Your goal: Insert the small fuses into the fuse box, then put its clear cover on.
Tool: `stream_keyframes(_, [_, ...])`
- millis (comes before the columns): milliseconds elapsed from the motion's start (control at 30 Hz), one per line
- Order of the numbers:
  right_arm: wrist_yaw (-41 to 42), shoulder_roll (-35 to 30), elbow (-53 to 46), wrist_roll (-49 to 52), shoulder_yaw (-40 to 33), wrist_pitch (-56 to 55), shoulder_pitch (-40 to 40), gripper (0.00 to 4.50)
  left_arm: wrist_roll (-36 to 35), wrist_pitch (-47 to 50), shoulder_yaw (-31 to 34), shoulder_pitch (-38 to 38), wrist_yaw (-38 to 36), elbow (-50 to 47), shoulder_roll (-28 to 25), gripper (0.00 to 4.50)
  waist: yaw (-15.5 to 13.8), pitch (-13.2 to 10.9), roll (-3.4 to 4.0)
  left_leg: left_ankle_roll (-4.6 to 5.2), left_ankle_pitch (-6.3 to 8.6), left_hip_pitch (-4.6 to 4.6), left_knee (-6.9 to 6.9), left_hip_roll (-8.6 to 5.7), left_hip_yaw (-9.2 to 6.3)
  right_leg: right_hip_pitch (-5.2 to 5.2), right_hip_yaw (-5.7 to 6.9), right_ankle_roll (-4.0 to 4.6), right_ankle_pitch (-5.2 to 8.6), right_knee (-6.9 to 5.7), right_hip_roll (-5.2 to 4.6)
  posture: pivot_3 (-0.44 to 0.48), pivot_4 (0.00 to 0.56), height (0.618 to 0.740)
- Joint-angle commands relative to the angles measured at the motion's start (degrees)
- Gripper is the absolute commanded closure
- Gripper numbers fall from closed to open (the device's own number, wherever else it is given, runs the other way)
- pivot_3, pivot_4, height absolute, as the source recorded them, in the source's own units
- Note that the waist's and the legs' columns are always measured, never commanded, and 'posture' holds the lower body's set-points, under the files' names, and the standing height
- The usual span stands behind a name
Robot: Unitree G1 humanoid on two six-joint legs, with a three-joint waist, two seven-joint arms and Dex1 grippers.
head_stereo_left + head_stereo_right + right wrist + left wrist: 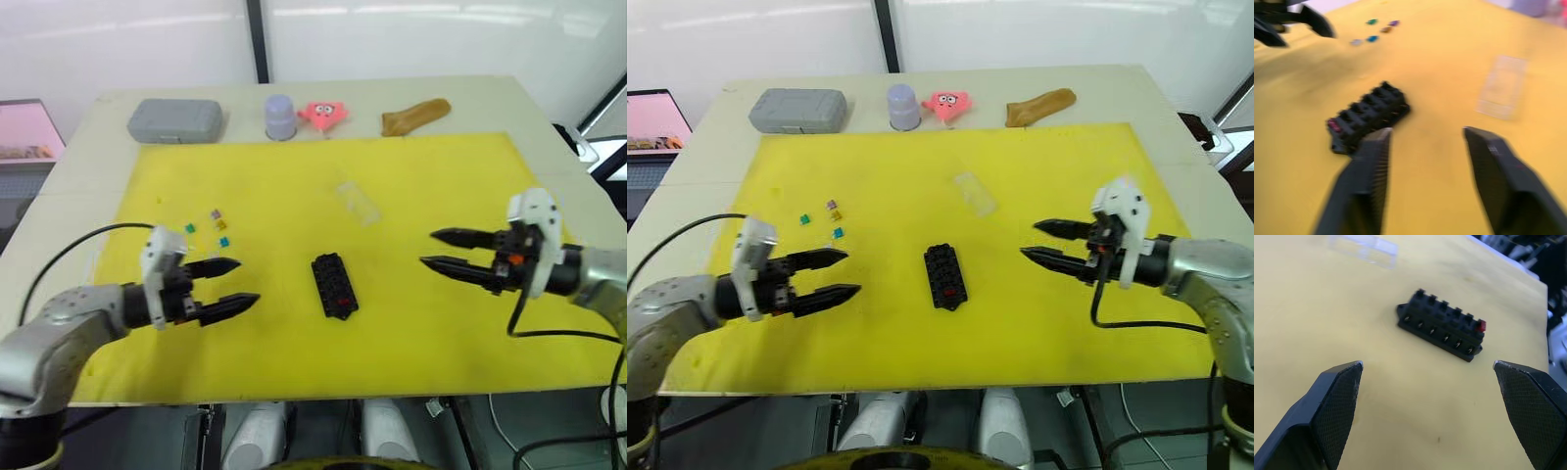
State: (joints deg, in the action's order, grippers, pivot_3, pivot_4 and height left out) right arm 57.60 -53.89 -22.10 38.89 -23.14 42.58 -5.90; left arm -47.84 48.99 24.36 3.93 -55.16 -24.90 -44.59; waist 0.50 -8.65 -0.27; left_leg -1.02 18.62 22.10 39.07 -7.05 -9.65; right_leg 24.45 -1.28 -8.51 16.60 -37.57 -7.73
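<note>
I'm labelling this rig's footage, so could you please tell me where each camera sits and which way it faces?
Left and right eye views: on the head, looking forward and down at the yellow mat; both arms show.
Left wrist view: along the open left gripper toward the fuse box.
Right wrist view: along the open right gripper toward the same box.
Shared: fuse box and clear cover.

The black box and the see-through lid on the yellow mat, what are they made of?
The black box looks like hard, matte molded plastic: crisp slot edges, little shine. The lid seems to be thin clear plastic, since the yellow mat shows through it and its edges glint. Neither can be told for sure by look alone.
</note>
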Motion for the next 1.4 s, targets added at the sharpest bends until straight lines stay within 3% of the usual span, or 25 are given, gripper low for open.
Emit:
stream_keyframes(33, [1.7, -3.3, 7.6, -4.2, -7.0, -4.8, 3.0, 0.02, -3.8, 3.1, 17.9, 6.6, -1.3, 8.7, -3.1, 0.0, 0.1, 0.0, 0.02, 0.01, 0.01, 0.0, -0.04, 0.0, 0.02, 0.03, 0.0, 0.0, 0.0, 0.02, 0.01, 0.0, 0.15, 0.74])
stream_keyframes(167, [2.0, -4.5, 12.2, -6.6, -7.6, -8.0, 4.2, 0.02, -2.1, 1.9, 25.0, 12.0, -2.8, 14.1, -5.4, 0.0, -0.1, 0.0, 0.04, 0.01, 0.0, -0.09, -0.01, 0.01, 0.08, -0.09, -0.01, 0.0, 0.0, 0.03, -0.01, 0.0, 0.15, 0.74])
stream_keyframes(300, [1.1, -3.7, 11.4, -6.3, -4.7, -8.0, 1.7, 0.02, -3.3, 4.5, 25.2, 12.0, 0.1, 15.7, -5.1, 0.0, -0.4, 0.0, 0.09, 0.03, 0.02, -0.23, -0.01, 0.0, 0.08, -0.26, -0.05, 0.01, 0.0, 0.05, -0.05, 0.0, 0.15, 0.74])
stream_keyframes(467, [-0.6, -0.4, 4.1, -3.3, 3.8, -5.5, -4.9, 0.02, -7.1, 12.8, 18.5, 2.5, 8.6, 18.2, -2.9, 0.0, -0.9, 0.0, 0.1, 0.02, 0.02, -0.29, -0.02, 0.01, 0.09, -0.3, -0.08, 0.01, 0.0, 0.05, -0.04, 0.0, 0.15, 0.74])
stream_keyframes(633, [-1.4, 4.1, -2.3, 0.6, 12.2, -2.3, -13.1, 0.02, -12.3, 26.5, 15.2, -10.4, 14.5, 28.8, -2.4, 0.0, -0.8, 0.0, 0.09, 0.02, 0.02, -0.22, -0.01, 0.01, 0.07, -0.17, -0.08, 0.0, 0.0, 0.0, -0.02, 0.0, 0.15, 0.74])
stream_keyframes(733, [-2.3, 7.5, -3.4, 1.1, 16.6, -1.7, -17.0, 0.02, -13.9, 33.7, 17.2, -20.1, 20.8, 38.8, -0.7, 0.0, -0.8, 0.0, 0.04, 0.01, 0.01, -0.22, 0.01, 0.01, 0.04, -0.15, -0.05, 0.0, 0.0, -0.05, 0.0, 0.0, 0.15, 0.74])
stream_keyframes(1000, [-9.8, 20.7, -3.1, -0.6, 27.4, 0.0, -27.3, 0.02, -10.2, 34.0, 15.1, -31.1, 24.8, 51.0, 1.6, 0.0, 0.6, 0.0, -0.02, -0.01, 0.0, -0.19, 0.01, -0.01, 0.04, 0.09, -0.04, 0.0, 0.0, -0.38, -0.03, 0.0, 0.15, 0.74])
stream_keyframes(1400, [-10.7, 20.9, -3.2, -3.5, 29.2, 0.1, -27.4, 0.02, -5.7, 29.8, 11.6, -38.1, 22.1, 61.4, 3.7, 0.0, 0.6, 0.1, -0.09, -0.01, 0.0, -0.16, 0.06, -0.09, 0.02, 0.11, -0.04, 0.02, -0.01, -0.42, -0.06, 0.0, 0.15, 0.74])
